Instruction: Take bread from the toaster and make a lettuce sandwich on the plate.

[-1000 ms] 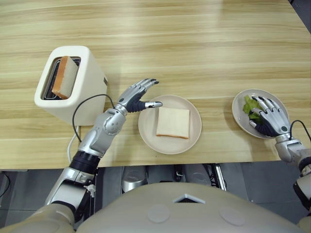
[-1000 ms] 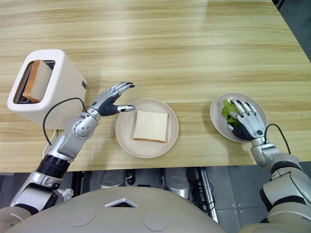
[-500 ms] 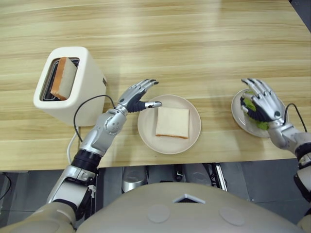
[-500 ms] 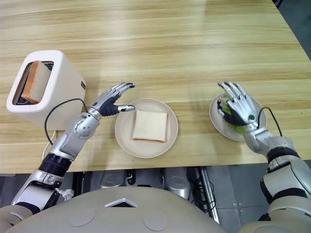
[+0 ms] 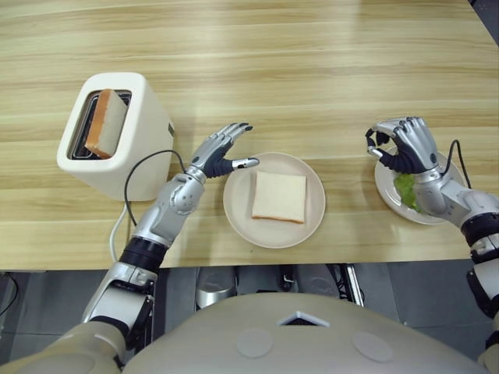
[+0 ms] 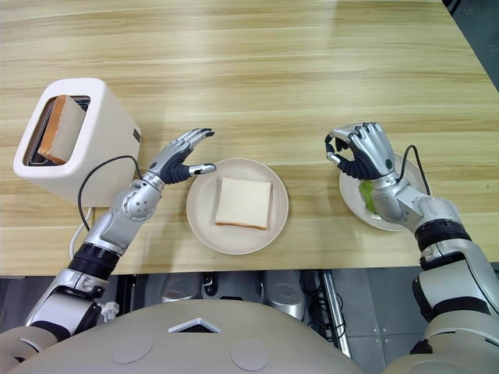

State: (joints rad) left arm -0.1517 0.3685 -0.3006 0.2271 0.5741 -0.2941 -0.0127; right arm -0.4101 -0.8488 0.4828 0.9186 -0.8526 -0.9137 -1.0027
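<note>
Bread slice (image 5: pixel 278 196) on plate (image 5: pixel 236 209), 2nd slice (image 5: pixel 105 123) in toaster (image 5: pixel 152 125)

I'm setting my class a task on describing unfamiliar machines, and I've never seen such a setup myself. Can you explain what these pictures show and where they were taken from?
This is a humanoid robot whose two arms end in many-fingered hands. Both pictures come from a stereo camera on its head, looking down at a wooden table. They show one scene from slightly different spots. On the table are a white toaster with a bread slice sticking out, a plate carrying a second slice, and a small plate with lettuce. The left hand is open beside the plate's left rim, holding nothing. The right hand is curled at the small plate's left edge. As far as one can see, the lettuce lies on that plate, not in its grasp.
</note>
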